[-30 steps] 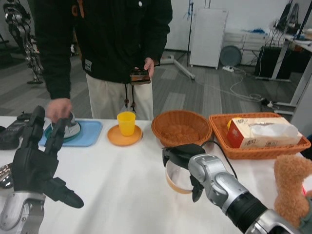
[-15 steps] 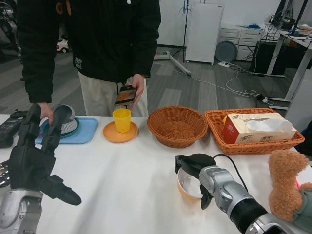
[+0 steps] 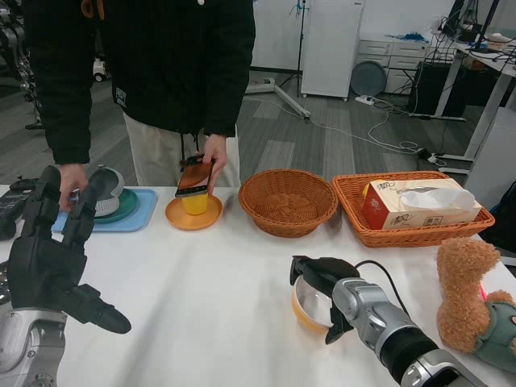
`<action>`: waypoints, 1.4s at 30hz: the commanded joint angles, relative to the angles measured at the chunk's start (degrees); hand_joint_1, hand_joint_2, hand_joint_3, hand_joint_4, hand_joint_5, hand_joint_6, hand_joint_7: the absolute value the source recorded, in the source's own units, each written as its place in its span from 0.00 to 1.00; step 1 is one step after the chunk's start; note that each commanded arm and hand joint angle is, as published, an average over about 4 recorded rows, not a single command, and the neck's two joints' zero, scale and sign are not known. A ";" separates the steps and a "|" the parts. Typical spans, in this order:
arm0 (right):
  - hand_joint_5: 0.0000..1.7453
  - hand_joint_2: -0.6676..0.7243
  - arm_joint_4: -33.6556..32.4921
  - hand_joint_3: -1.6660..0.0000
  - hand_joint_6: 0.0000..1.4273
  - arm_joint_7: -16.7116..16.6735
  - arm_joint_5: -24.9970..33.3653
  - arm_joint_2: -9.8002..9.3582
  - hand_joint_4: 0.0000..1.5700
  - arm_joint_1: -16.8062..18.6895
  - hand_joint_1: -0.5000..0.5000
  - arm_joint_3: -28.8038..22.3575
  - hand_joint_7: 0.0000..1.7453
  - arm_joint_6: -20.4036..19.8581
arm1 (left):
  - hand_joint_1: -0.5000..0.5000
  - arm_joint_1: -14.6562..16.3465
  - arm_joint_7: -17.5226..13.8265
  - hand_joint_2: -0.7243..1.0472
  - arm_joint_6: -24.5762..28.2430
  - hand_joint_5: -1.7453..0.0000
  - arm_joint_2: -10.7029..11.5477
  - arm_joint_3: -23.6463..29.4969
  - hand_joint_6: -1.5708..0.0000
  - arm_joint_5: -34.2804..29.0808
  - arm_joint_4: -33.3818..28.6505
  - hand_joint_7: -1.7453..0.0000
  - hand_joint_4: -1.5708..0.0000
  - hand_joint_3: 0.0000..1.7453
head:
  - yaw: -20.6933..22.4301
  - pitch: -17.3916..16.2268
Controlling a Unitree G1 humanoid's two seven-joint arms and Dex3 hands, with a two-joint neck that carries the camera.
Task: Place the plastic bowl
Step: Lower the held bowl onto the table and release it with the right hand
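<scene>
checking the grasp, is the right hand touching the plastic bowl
Touching. The head view shows the right hand with black fingers wrapped over the rim of the plastic bowl, one hooked over the top edge and another down its side.

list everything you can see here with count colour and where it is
plastic bowl: 1, clear with orange base, front right of table, held by right hand
round basket: 1, brown wicker, table centre back
rectangular basket: 1, brown wicker, back right, holding tissue box
tissue box: 1, red and white
yellow cup: 1, on orange saucer
blue tray: 1, back left
teddy bear: 1, brown, right edge
person: 1, black jacket, behind table
left hand: black, open, front left
right hand: black
</scene>
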 commanded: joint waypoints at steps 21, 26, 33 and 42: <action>0.00 0.97 -0.92 0.95 0.00 10.03 -4.34 -0.90 0.00 -0.89 0.04 4.96 0.22 3.72 | 0.00 0.40 -0.05 0.01 -0.10 1.00 -0.04 -0.03 1.00 -0.02 0.40 1.00 0.81 0.05 | 0.12 -0.56; 0.00 1.00 -0.81 0.98 0.00 10.22 -3.55 -0.97 0.00 -0.97 0.06 4.91 0.10 3.59 | 0.00 0.45 -0.05 0.00 -0.10 1.00 -0.04 0.03 1.00 -0.02 0.40 1.00 0.81 0.05 | 0.15 -0.58; 0.00 1.00 -1.52 1.00 0.00 9.96 -0.51 -1.01 0.00 -0.80 0.08 3.40 0.00 0.71 | 0.00 0.49 -0.05 0.00 -0.10 1.00 -0.04 0.03 1.00 -0.04 0.40 1.00 0.81 0.05 | 0.13 -0.59; 0.00 1.00 -9.21 1.00 0.00 8.60 1.59 -1.01 0.00 1.49 0.08 -0.76 0.00 -2.92 | 0.00 0.49 -0.05 0.01 -0.06 1.00 -0.04 -0.05 1.00 -0.10 0.40 1.00 0.81 0.05 | 0.11 -0.81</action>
